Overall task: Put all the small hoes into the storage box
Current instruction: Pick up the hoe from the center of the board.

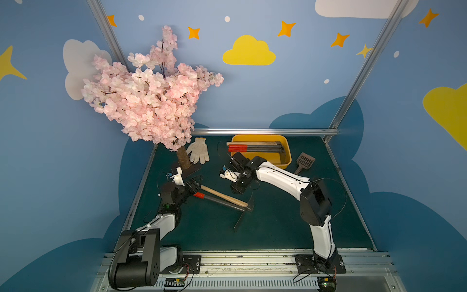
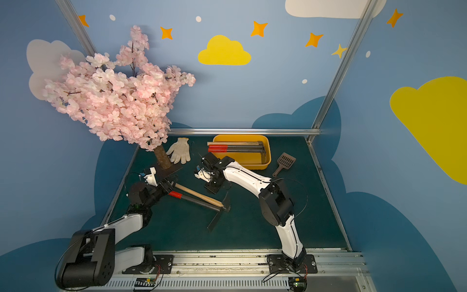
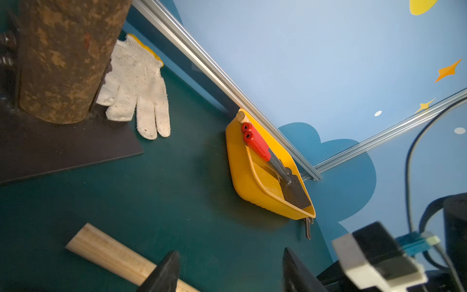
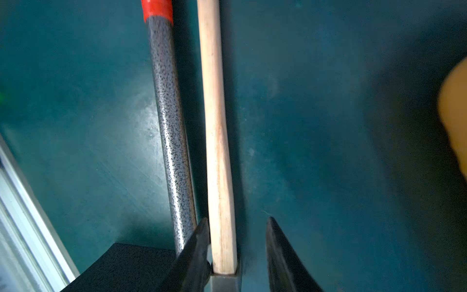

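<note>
**Right gripper** (image 4: 237, 220): jaws part open, straddling the wooden-handled hoe (image 4: 217, 141) just short of its head socket. One finger sits between that handle and the red-gripped hoe (image 4: 171, 131) beside it. My other finger stands clear of the wood. Nothing clamped. Both heads are cut off at the frame edge in my right wrist view. In both top views my own wrist covers the fingertips.

**Hoes:** both lie side by side on the green mat (image 1: 273, 222), well apart from the storage box (image 1: 286, 161) by the back rail. I cannot tell which is the smaller.

**Left gripper** (image 3: 230, 252): jaws wide, nothing between them. The butt of the wooden handle runs under one finger; contact unclear.

**Box:** holds three more hoes (image 1: 255, 148), handle ends over one rim, heads dim.

**Other:**
- The glove (image 1: 199, 151) lies near the tree (image 1: 151, 96).
- The scoop (image 1: 304, 161) is mostly hidden behind the box in my left wrist view.
- Blossoms hide the upper trunk.
</note>
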You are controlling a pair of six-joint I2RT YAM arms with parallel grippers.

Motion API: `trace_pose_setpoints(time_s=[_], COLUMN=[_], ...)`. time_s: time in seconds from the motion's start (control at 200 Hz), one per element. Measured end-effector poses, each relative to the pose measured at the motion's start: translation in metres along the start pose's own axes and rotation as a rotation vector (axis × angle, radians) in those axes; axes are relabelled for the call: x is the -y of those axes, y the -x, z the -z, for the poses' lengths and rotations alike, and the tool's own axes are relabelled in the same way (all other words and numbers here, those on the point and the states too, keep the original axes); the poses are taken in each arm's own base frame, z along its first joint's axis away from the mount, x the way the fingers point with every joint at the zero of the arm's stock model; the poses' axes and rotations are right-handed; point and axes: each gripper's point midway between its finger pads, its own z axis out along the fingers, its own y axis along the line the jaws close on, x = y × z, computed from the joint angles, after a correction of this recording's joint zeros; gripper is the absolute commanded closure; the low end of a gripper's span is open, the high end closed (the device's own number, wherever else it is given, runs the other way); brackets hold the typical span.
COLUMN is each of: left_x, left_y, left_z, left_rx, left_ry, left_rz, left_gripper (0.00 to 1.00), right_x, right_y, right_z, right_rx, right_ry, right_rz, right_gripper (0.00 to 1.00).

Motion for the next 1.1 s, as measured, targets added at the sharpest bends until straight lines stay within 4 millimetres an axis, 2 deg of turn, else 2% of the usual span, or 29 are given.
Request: trace_pose_setpoints(time_s=[0.155,0.561,0.786,0.961,1.101], left_x=[0.003,0.005,0.008,0.008,0.01], left_y=[0.003,0.005,0.009,0.01,0.011], left_z=[0.002,0.005,0.008,0.008,0.009], left_rx=[0.008,0.018,0.031,0.033,0.035], left_ry=[-0.022,-0.035,-0.042,-0.041,-0.043], left_rz=[0.015,0.015,0.007,0.005,0.002], left_gripper=[0.35,0.35,0.35,0.35,0.35], right_x=[-0.006,-0.007,-0.007,-0.001,0.0], right_y=[-0.013,-0.022,-0.03,-0.029,-0.029], right_z=[-0.024,-0.045,-0.064,-0.066,-0.066], right_rx=[-0.084,-0.133,-0.183,-0.196,-0.195], right_ry=[-0.011,-0.003,-0.022,-0.082,-0.09], right_rz=[0.022,0.023,0.032,0.051,0.043], right_gripper=[0.61,0.6,0.61,0.7,0.83])
